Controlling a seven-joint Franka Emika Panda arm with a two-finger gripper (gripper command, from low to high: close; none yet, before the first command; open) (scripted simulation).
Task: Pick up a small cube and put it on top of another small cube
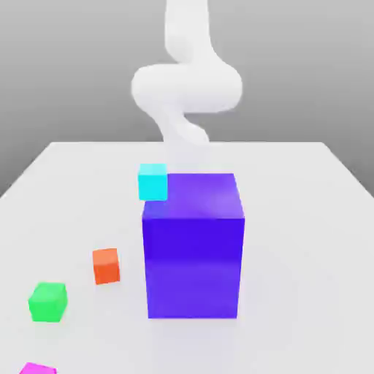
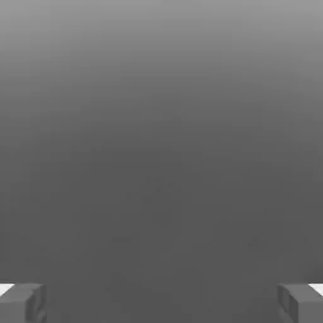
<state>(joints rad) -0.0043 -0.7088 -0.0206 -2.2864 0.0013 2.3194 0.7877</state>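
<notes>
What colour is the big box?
Deep blue-violet, best seen in the exterior view.

The arm's wide joint (image 1: 187,88) lies crosswise in the exterior view. Above it, the upper link (image 1: 188,33) rises upright. Beneath it, the lower link (image 1: 175,128) narrows and slants down toward the exterior view's right. In the hand view the gripper (image 2: 161,304) stands open, its two fingers (image 2: 19,306) well apart, with nothing held between them.
</notes>
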